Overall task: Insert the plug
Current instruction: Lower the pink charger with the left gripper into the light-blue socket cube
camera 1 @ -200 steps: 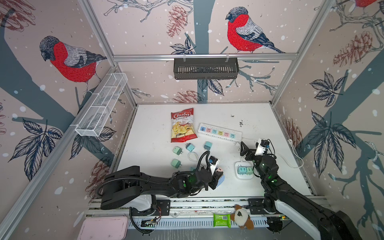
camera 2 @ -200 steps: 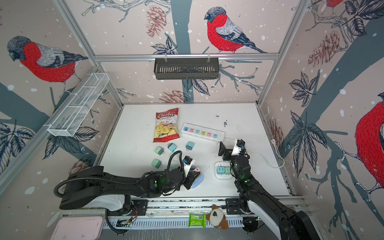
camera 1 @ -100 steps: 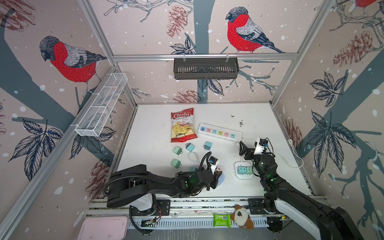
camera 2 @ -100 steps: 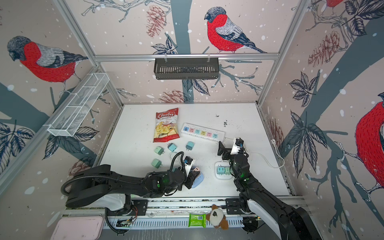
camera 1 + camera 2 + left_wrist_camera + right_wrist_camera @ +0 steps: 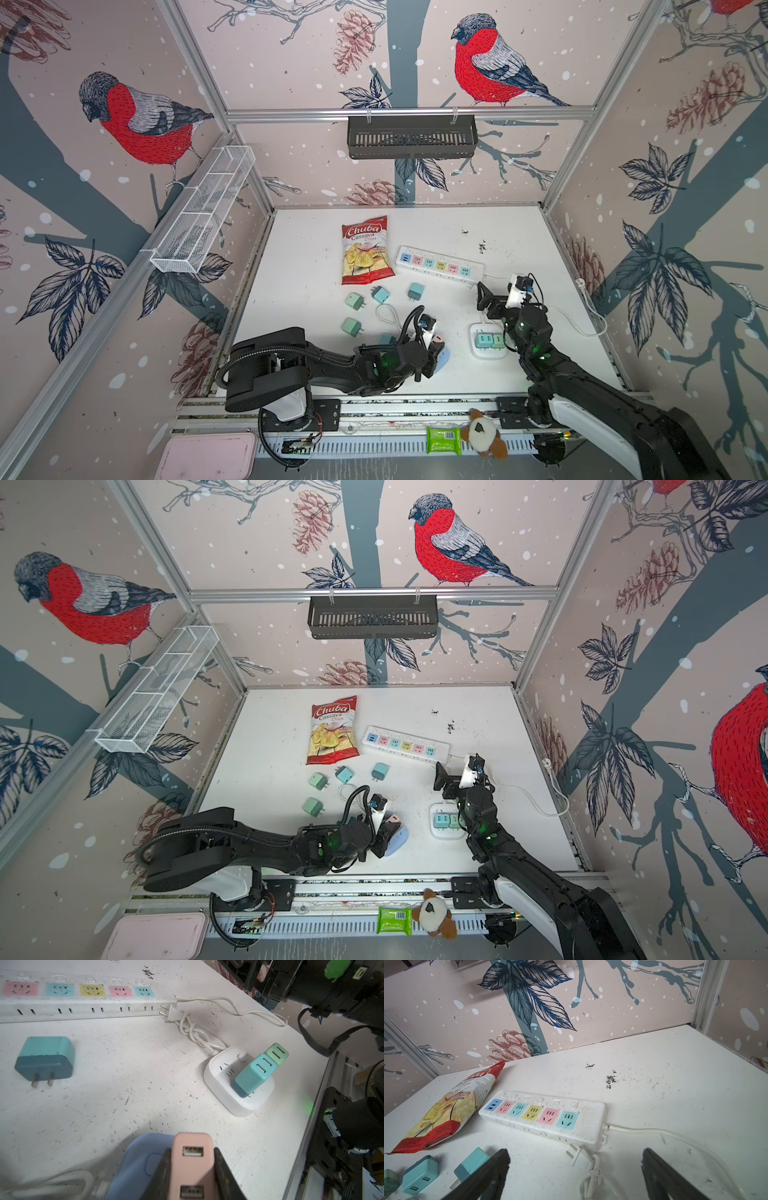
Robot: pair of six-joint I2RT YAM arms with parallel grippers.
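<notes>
Fingers (image 5: 161,1174) of left arm (image 5: 332,365) stay clamped on pink plug (image 5: 192,1167).

Matt pink plastic plug (image 5: 192,1165), scuffed white tabletop (image 5: 145,1084)

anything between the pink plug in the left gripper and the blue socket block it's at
Nothing visible. The pink plug, clamped in the left gripper, is right at the blue socket block. Its prongs are hidden, so I cannot tell whether it is seated. The white socket cube stands apart, off to the side.
</notes>
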